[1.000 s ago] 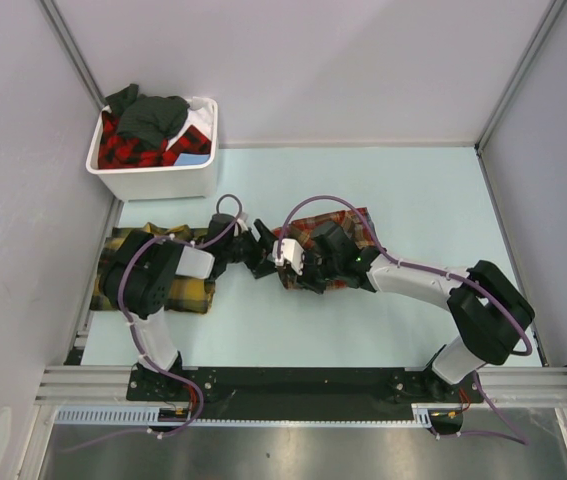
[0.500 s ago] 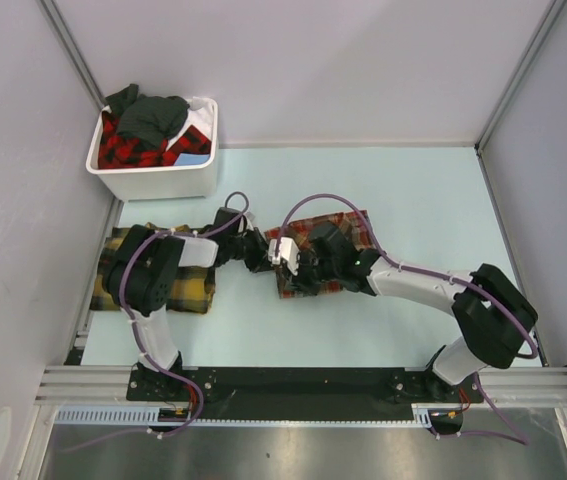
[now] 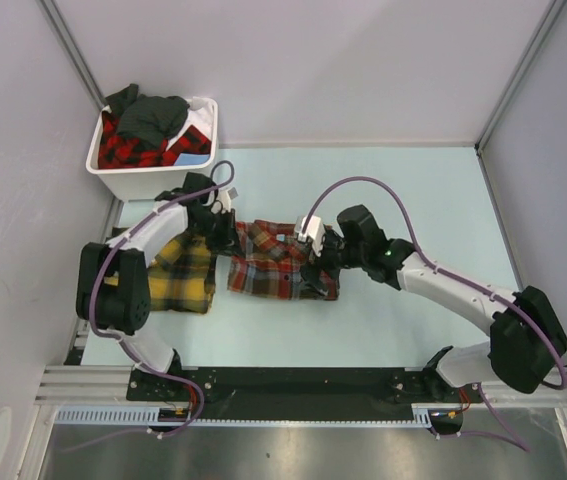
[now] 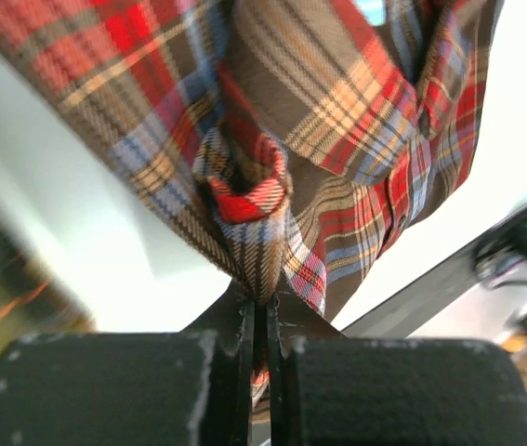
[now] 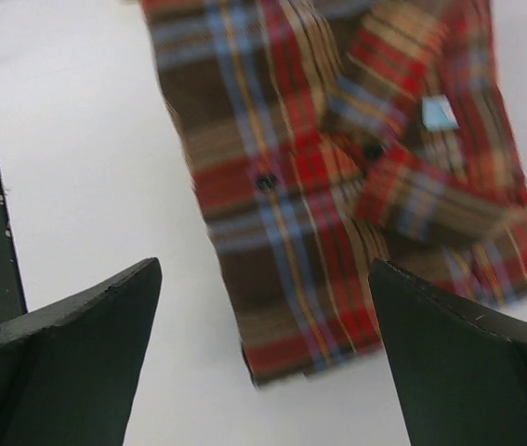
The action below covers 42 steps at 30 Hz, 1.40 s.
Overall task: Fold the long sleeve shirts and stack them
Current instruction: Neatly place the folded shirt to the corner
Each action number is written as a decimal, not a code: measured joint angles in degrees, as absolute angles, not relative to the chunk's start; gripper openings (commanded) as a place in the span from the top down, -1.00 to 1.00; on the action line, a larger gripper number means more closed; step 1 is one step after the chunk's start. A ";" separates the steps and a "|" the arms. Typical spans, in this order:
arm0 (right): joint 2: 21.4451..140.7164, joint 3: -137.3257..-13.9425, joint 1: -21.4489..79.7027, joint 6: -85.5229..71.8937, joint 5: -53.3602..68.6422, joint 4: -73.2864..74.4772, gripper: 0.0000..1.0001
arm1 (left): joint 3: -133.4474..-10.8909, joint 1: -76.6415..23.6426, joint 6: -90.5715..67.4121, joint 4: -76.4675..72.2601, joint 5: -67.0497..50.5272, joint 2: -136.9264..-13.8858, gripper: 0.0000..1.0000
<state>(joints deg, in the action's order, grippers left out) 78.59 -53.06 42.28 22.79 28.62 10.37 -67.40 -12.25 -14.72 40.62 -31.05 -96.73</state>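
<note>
A folded red-brown plaid long sleeve shirt lies on the pale table between the arms. My left gripper is at its left edge, shut on a bunched fold of that shirt; the cloth runs into the closed jaws of the left gripper. My right gripper hovers over the shirt's right edge, open and holding nothing. In the right wrist view the right gripper has wide-apart fingers above the shirt. A folded yellow-and-dark-green shirt lies to the left.
A white bin stands at the back left, filled with red-black plaid and dark grey clothes. Grey walls close in the table on three sides. The black rail with the arm bases runs along the near edge.
The left gripper has shut on the red-brown shirt and drawn it leftward. The right gripper has let go, opened wide and risen. The yellow shirt is still partly covered by the left arm.
</note>
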 measured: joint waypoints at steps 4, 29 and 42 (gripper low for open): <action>76.77 -52.75 40.23 23.86 27.09 13.45 -0.99 | -71.66 -10.63 -5.89 50.04 -27.83 -93.93 1.00; 75.02 -51.35 35.99 27.09 20.93 23.57 -0.99 | -89.21 2.98 18.31 73.08 -23.14 -81.47 1.00; 71.55 -49.54 35.86 28.64 19.73 24.32 -0.99 | -90.63 3.31 21.34 75.29 -21.82 -75.75 1.00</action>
<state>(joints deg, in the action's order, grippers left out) 71.55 -49.54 35.86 28.64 19.73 24.32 -90.63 3.31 21.34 75.29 -21.82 -75.75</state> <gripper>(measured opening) 0.994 0.027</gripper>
